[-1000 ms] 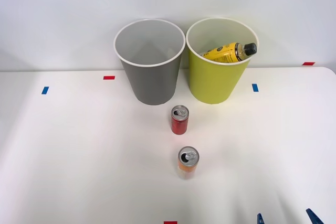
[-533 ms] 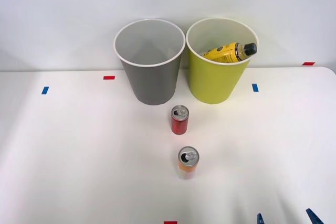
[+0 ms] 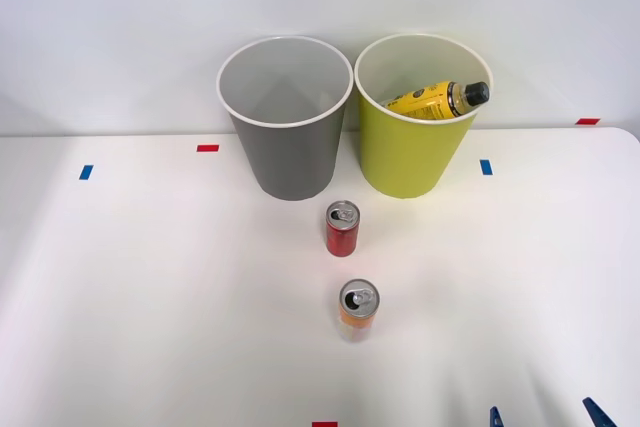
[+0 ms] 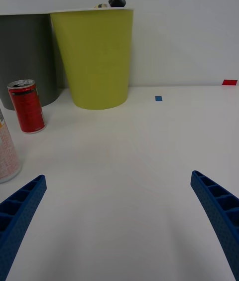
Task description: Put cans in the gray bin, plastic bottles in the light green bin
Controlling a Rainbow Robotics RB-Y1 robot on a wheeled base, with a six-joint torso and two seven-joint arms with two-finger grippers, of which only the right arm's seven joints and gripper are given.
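The right gripper (image 4: 119, 221) hangs spread and empty over bare desk (image 3: 150, 287) near its front edge. The red can (image 3: 342, 228) and orange-yellow can (image 3: 358, 309) stand before the gray bin (image 3: 288, 147); the yellow-labelled bottle (image 3: 437, 100) lies in the light green bin (image 3: 405, 152).

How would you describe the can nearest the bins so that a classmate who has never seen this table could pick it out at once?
Start at the two tall bins at the back of the white table: the gray bin and the light green bin. In front of the gap between them stands an upright red can. It is nearer the bins than the orange-yellow can.
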